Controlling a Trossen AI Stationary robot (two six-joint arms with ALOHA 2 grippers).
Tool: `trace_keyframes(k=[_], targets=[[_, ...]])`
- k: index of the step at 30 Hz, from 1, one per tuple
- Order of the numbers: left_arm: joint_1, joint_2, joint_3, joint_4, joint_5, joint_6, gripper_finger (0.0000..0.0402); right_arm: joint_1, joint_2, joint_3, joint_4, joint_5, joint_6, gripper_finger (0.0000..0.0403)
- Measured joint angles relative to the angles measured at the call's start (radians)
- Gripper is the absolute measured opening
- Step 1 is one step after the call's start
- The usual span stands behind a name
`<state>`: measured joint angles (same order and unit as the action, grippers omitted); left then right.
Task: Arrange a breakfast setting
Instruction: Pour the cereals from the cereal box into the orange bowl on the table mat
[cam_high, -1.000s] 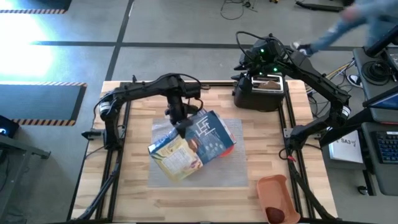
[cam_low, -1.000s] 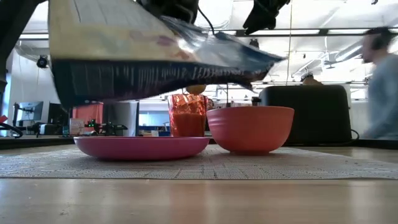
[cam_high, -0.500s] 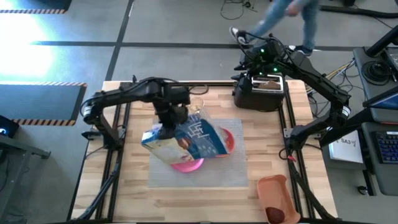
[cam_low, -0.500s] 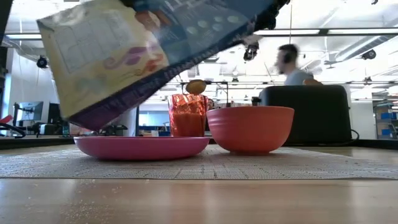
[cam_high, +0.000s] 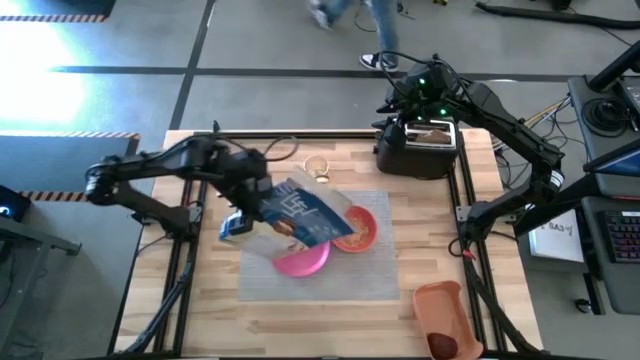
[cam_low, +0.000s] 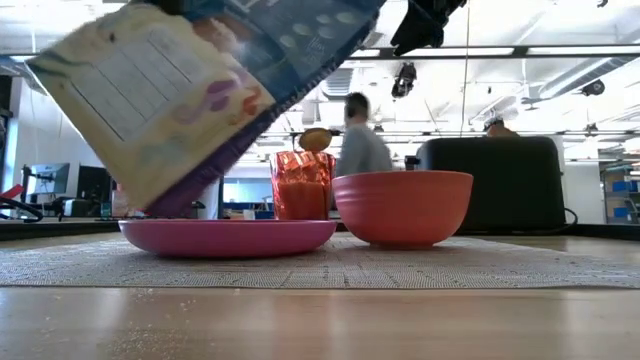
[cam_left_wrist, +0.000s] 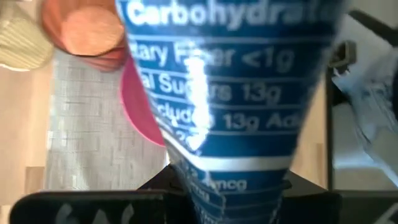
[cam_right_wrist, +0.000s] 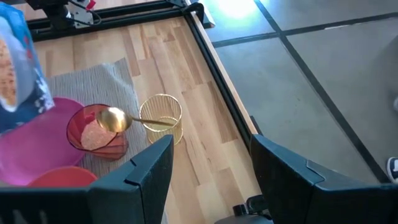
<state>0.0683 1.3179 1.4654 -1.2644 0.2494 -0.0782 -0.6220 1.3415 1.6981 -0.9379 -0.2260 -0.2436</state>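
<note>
Since the earlier frame, the left gripper (cam_high: 240, 215), pinching a blue cereal bag (cam_high: 295, 215), moved left, uncovering the orange bowl (cam_high: 356, 229) at frame centre; right gripper (cam_high: 418, 88), spread, hovers over the black-and-silver toaster (cam_high: 415, 150).

One plate (cam_high: 303, 262), one bowl (cam_high: 357, 229), two cups (cam_right_wrist: 96, 130), one spoon (cam_right_wrist: 127, 119) (gold), one toaster (cam_high: 420, 147).

Blue and cream cereal bag (cam_high: 290, 215), white print on it. Pink plate (cam_low: 227, 236), orange bowl (cam_low: 402, 206), translucent orange cup (cam_low: 301, 185), gold spoon (cam_right_wrist: 127, 120), grey woven placemat (cam_high: 375, 275), pale wood tabletop (cam_high: 300, 335).
</note>
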Motion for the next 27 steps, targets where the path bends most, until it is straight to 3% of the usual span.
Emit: trace_keyframes(k=[9,18,23,27], targets=[[0.000,-0.307,-0.324,0.240,-0.059,-0.110,0.0069,0.000,0.000,0.000,0.000,0.000,0.000,0.0203],[0.000,-0.524,-0.462,0.273,-0.104,-0.187,0.0069,0.000,0.000,0.000,0.000,0.000,-0.001,0.0203],[0.000,-0.598,-0.474,0.265,-0.208,-0.194,0.0069,0.000,0.000,0.000,0.000,0.000,-0.002,0.0203],[0.000,-0.642,-0.474,0.245,-0.391,-0.194,0.0069,0.000,0.000,0.000,0.000,0.000,-0.001,0.0203]])
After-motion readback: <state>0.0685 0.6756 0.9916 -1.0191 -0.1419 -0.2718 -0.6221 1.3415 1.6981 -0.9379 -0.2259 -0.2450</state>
